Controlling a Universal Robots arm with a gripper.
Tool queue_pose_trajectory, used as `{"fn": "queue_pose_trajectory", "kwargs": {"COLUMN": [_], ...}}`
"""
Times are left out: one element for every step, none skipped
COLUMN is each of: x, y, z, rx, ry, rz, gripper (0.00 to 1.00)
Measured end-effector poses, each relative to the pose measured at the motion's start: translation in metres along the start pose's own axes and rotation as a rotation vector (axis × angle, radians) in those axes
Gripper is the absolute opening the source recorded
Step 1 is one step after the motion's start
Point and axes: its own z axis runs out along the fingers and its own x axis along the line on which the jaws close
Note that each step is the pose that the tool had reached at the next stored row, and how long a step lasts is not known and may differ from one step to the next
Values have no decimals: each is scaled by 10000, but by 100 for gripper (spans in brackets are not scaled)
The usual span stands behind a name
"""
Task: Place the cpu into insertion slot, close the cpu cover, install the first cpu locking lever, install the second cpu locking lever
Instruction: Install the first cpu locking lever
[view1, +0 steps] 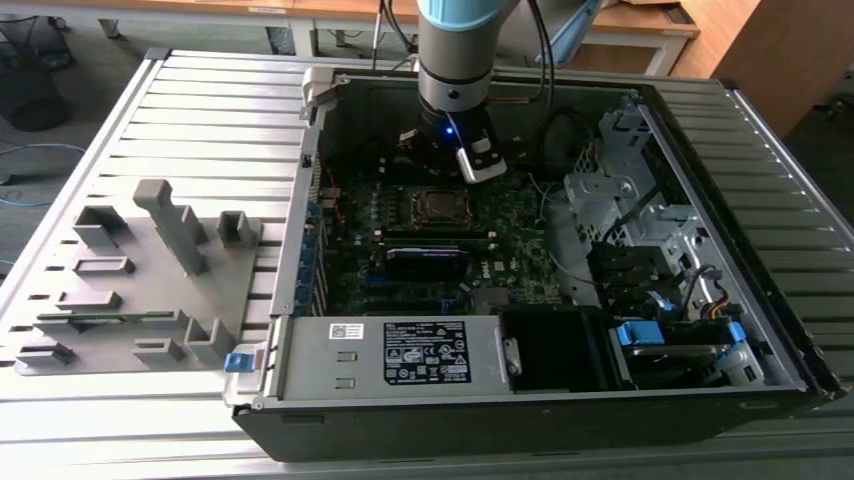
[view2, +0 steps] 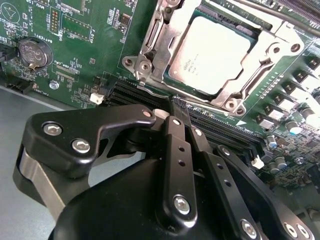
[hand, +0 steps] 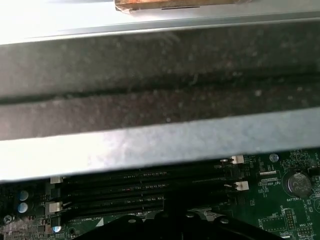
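Jaws were pressed together on nothing, just above centre of the exterior view. The cpu (view2: 210, 52) sat in the insertion slot (view1: 434, 205) at mid-frame, the cpu cover (view2: 155, 42) lying flat around it.

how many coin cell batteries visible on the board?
1. The coin cell battery sits in a round holder near the edge of the motherboard, seen in both wrist views. More may be hidden.

I see the cpu (view2: 210, 52), a dull silver square, seated flat in the insertion slot (view1: 437, 206). The cpu cover (view2: 152, 47), a shiny metal frame, lies down around it, with the chip top showing through its window.
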Motion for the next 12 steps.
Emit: {"fn": "queue_pose_trajectory", "kwargs": {"x": [0, 0, 0, 0, 0, 0, -1, -1, -2, -3, -4, -4], "y": [0, 0, 0, 1, 2, 3, 6, 8, 11, 15, 18, 22], "z": [0, 1, 1, -1, -6, -13, -22, -35, -48, -62, -79, -95], "rx": [1, 0, -1, -2, -1, -2, -2, -2, -3, -4, -4, -4], "ry": [0, 0, -1, -2, -1, -1, -1, -1, -2, -3, -3, -2], "rz": [0, 0, 0, 1, 1, 1, 1, 1, 1, 1, 1, 1], "gripper": [11, 11, 11, 11, 11, 11, 11, 11, 11, 11, 11, 11]}}
